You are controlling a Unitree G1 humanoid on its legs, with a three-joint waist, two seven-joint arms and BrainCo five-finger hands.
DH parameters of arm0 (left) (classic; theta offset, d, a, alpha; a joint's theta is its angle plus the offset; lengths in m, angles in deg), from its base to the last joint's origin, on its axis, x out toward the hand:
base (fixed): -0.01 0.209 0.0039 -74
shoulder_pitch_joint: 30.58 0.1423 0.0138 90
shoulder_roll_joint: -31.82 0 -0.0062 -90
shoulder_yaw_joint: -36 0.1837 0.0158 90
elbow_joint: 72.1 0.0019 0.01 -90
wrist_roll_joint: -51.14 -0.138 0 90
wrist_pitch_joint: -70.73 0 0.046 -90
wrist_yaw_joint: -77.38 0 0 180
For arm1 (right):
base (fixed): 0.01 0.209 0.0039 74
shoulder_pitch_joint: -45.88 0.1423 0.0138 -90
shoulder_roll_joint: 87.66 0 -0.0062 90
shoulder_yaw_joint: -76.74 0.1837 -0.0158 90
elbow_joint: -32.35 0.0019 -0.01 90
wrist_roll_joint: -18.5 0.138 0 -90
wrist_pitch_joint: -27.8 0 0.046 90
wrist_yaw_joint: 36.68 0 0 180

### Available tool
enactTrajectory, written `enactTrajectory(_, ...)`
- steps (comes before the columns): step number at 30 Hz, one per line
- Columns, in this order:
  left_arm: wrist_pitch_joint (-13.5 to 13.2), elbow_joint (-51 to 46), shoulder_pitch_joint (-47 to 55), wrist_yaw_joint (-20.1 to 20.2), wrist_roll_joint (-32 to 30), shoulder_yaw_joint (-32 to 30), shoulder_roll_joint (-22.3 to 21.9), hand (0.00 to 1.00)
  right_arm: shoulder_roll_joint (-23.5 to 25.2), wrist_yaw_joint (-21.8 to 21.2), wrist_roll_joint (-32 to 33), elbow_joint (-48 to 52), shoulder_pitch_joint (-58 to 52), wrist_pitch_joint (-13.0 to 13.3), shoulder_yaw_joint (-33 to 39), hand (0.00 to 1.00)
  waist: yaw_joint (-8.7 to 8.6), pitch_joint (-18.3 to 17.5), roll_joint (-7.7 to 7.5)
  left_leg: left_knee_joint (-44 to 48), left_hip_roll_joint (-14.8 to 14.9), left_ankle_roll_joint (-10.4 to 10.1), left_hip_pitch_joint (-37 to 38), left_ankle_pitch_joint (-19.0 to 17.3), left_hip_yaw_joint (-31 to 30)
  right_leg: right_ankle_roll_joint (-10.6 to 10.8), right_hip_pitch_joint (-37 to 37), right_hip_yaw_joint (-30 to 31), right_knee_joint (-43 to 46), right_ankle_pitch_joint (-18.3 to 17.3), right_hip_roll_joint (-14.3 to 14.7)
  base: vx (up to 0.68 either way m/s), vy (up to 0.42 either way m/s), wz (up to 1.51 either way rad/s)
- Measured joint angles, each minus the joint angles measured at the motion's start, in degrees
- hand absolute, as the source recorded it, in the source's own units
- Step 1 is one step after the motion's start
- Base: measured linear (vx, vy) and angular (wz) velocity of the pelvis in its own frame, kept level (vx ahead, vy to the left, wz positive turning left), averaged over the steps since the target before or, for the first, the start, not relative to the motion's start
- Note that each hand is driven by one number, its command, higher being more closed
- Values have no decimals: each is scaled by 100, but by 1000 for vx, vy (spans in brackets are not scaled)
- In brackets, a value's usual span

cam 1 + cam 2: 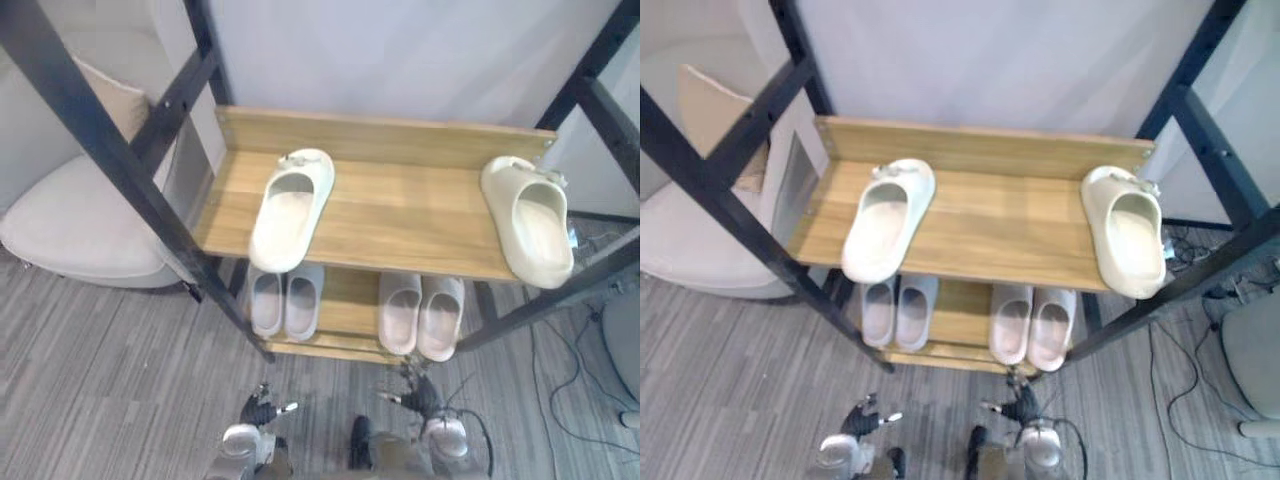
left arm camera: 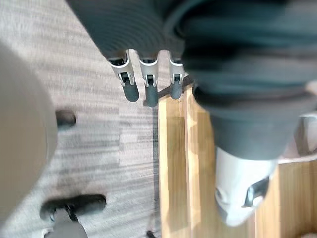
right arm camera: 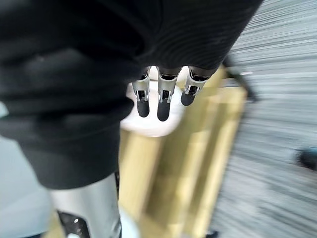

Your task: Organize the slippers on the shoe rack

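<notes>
Shoe rack (image 1: 380, 135): black frame with wooden shelves, standing on grey striped carpet (image 1: 100, 380).
Top shelf (image 1: 400, 215): carries two cream slippers, well apart.
Left cream slipper (image 1: 290, 208): lies on the shelf's left half, slightly angled; decorated end toward the rear board, opposite end past the front edge.
Right cream slipper (image 1: 530, 220): lies at the shelf's far right end, angled; its near end also overhangs the front edge.
Lower shelf (image 1: 348, 300): holds two pale pairs, each pair side by side and touching: left pair (image 1: 285, 300), right pair (image 1: 422, 315).
Left hand (image 1: 258, 410): low, in front of the rack; fingers (image 2: 131, 89) extended and relaxed, nothing in its grasp.
Right hand (image 1: 420, 397): low, in front of the rack, beside the left hand; fingers (image 3: 162, 106) extended and relaxed, nothing in its grasp.
Armchair (image 1: 80, 220): pale, with a cushion, left of the rack.
</notes>
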Motion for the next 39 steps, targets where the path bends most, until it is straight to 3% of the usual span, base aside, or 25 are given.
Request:
enactTrajectory(3,-1,3,35,4,-71,90,31,0,-1,45,-35,-459,8,-61,63,0,-6,-84,44,-164,-23,32,143,82,15,29,293,46,-497,273,53,-20,48,-6)
enactTrajectory(7,-1,5,73,14,-130,400,101,0,19,139,-28,-845,37,-83,120,0,-9,-186,-14,-295,-63,46,224,166,13,29,635,63,-1150,640,92,-61,23,-3)
enactTrajectory(13,-7,-74,68,45,-257,1082,103,0,27,209,-28,-1065,88,-88,225,0,-15,-286,11,-415,-117,49,405,233,7,27,890,88,-1433,824,95,-45,5,-2)
enactTrajectory(18,-41,-1283,124,268,-285,2256,231,0,37,210,-27,-1075,81,-88,219,0,-14,-289,-32,-589,-129,43,583,272,-101,62,1041,22,-1473,767,74,-61,1,10)
enactTrajectory(26,-192,-3547,570,840,310,3313,495,0,16,207,-26,-1075,69,-82,214,0,-23,-332,4,-736,-121,47,670,308,-134,85,1058,19,-1457,745,96,9,3,0)
enactTrajectory(31,-241,-4734,599,1126,958,3628,637,0,-5,206,-27,-1091,51,-80,164,0,-37,-416,53,-797,-139,62,786,354,-153,114,1144,-8,-1432,697,99,61,24,3)
enactTrajectory(39,-372,-6191,396,1074,1839,3655,755,0,-119,204,-29,-1108,44,-72,-73,0,-52,-559,52,-796,-194,114,796,312,-168,114,1165,-26,-1432,692,72,24,26,2)
